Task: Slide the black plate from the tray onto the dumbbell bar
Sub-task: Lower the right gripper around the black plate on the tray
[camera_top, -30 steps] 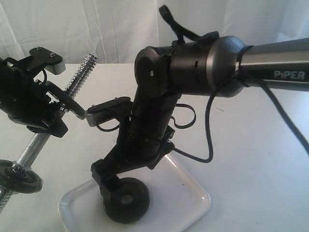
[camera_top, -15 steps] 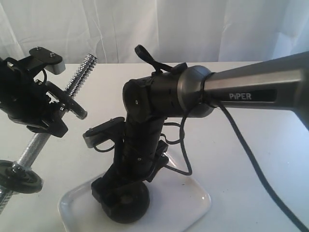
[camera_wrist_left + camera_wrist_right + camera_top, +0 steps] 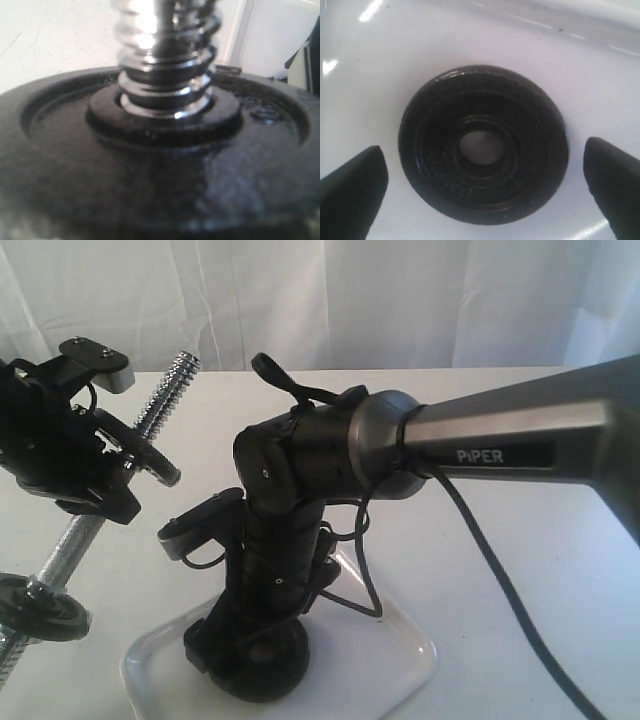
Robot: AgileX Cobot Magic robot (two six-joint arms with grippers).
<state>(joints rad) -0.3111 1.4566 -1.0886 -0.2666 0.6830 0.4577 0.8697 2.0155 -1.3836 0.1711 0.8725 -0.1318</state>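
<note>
The right arm (image 3: 480, 445) has swung lower over the tray (image 3: 400, 652) than half a second earlier, while the dumbbell bar (image 3: 166, 398) stays tilted upward, clamped in the left gripper (image 3: 122, 466). The black plate (image 3: 482, 145) lies flat in the tray, and the right gripper (image 3: 482, 150) now straddles it, fingers (image 3: 355, 187) spread wide on either side and not yet touching, so the grasp looks imminent.

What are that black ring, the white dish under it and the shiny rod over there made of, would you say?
The black plate looks like cast iron, painted matte: its surface is grainy. The tray seems glazed ceramic or glossy plastic; it shows bright reflections. The dumbbell bar appears chrome-plated steel, mirror-bright with coarse threads.
</note>
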